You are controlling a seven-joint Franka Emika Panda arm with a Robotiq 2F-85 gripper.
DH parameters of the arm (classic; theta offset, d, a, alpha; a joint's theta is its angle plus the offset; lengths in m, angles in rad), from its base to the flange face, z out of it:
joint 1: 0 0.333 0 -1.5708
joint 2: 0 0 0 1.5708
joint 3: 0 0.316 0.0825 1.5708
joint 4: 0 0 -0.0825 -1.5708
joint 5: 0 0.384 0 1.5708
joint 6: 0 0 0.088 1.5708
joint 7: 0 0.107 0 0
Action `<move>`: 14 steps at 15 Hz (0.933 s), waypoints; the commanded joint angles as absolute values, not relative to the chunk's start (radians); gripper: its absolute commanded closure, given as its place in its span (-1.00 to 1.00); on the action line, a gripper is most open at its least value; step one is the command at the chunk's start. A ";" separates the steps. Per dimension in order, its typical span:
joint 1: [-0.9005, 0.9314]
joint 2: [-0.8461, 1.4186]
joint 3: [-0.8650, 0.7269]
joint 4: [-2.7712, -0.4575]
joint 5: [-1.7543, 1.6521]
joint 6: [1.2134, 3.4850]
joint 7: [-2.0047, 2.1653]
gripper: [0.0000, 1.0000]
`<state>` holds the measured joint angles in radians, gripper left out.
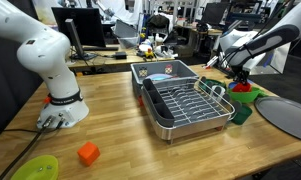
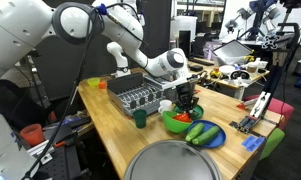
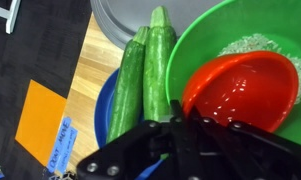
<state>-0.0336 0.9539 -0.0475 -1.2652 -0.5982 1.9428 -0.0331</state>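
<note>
Your gripper [image 3: 175, 122] closed at red bowl [image 3: 240, 90] rim; careless lift may tip it, knocking green bowl [image 3: 215, 35] onto cucumbers [image 3: 150, 60].

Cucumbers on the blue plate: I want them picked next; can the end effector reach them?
Probably yes: the cucumbers lie uncovered beside the end effector, nothing above them, though its shut jaws need opening.

- Metal dish rack [image 1: 188, 125]: mid-table in an exterior view, wire grid inside.
- Orange block [image 1: 87, 153]: near edge, left of the rack.
- Lime plate [image 1: 35, 168]: near left corner.
- Dark green cup [image 2: 140, 118]: just beside the rack.
- Two cucumbers [image 3: 145, 70]: side by side on the blue plate [image 3: 102, 100].
- Grey round tray [image 2: 175, 160]: near the blue plate.
</note>
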 commanded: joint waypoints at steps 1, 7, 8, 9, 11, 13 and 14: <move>-0.004 0.870 -0.088 -1.412 -0.586 2.028 0.005 0.96; 0.044 0.753 -0.128 -1.569 -0.618 2.094 0.099 0.96; 0.051 0.730 -0.134 -1.596 -0.624 2.101 0.117 0.96; 0.057 0.710 -0.139 -1.621 -0.630 2.111 0.132 0.96; 0.066 0.673 -0.146 -1.665 -0.643 2.119 0.163 0.96; 0.067 0.633 -0.148 -1.717 -0.656 2.141 0.198 0.96; 0.065 0.615 -0.149 -1.741 -0.661 2.157 0.214 0.96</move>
<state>0.0556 0.6884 -0.1310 -1.6330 -0.6318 2.0860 0.1606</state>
